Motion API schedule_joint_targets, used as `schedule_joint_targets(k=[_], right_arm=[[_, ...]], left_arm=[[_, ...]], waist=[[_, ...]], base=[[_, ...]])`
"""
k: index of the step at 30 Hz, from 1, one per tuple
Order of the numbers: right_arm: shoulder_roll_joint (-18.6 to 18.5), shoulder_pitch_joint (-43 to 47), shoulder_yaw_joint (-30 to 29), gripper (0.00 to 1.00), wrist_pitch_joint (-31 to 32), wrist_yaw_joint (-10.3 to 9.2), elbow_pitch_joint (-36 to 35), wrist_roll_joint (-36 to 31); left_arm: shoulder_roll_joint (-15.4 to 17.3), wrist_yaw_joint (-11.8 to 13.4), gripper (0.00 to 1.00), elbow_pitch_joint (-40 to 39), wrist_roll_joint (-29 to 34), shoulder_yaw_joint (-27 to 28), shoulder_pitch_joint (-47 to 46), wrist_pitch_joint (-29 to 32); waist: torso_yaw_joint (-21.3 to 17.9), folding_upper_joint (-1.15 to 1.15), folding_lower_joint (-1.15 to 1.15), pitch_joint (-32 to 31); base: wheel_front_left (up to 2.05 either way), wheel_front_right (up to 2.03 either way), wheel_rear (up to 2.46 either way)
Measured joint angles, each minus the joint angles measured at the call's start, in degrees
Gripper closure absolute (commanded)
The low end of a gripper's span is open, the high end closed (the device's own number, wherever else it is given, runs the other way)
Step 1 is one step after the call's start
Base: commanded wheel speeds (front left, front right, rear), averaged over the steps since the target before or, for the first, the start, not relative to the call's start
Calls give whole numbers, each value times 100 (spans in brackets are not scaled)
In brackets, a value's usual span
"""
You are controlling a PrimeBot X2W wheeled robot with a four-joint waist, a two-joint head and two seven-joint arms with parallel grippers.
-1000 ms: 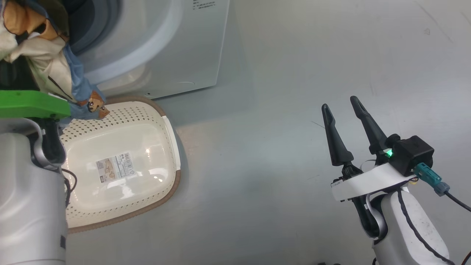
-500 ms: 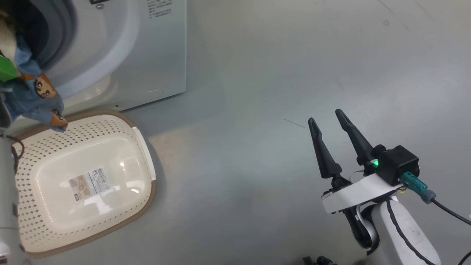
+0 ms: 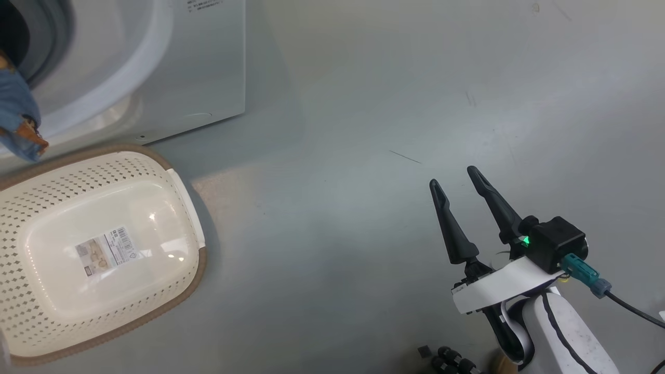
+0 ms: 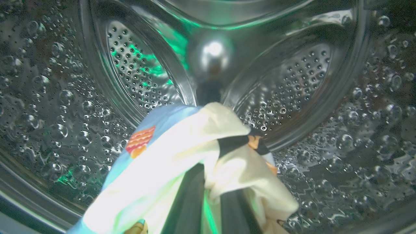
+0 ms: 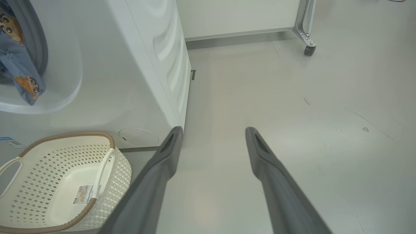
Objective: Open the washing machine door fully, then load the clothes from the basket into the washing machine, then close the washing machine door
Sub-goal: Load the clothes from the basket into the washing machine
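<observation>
I'm mid-load: my left hand (image 4: 211, 182) grips the clothes (image 4: 175, 152), draped over its fingers (image 4: 190, 204), with the drum (image 4: 292, 74) just ahead. My right hand (image 3: 453, 175) hangs spread wide. Next, I'd push deeper, then let go so nothing trails out.

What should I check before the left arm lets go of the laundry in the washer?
1. Left end effector inside the perforated steel drum: ok.
2. Its grip on the light blue and cream printed clothes: ok.
3. Clothes wholly inside: not ok, a blue end hangs out of the big white washing machine's opening.
4. Cream-white perforated plastic basket empty: ok.
5. Right end effector open, away from the opening: ok.
</observation>
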Motion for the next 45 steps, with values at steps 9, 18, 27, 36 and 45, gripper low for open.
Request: schedule_joint_targets(k=[9,18,27,36,45], right_arm=[[-5,2,5,0,0,0,-123,-1],[-1,2,-3,0,0,0,-208,-1],[3,-2,20,0,0,0,-207,-1],[11,-1,11,0,0,0,-157,5],[5,2,-56,0,0,0,-109,5]], left_arm=[[241,282,100,16,260,104,-558,-548],[208,400,100,213,303,168,-940,-677],[185,400,45,759,570,-132,-886,-676],[200,400,0,1371,875,-485,-889,-297],[45,430,0,1712,966,-646,-900,-19]], waist=[[-53,0,0,213],[-40,0,0,364],[-30,0,0,383],[-29,0,0,320],[84,0,0,167]], base=[[0,0,0],[0,0,0],[0,0,0],[0,0,0],[0,0,0]])
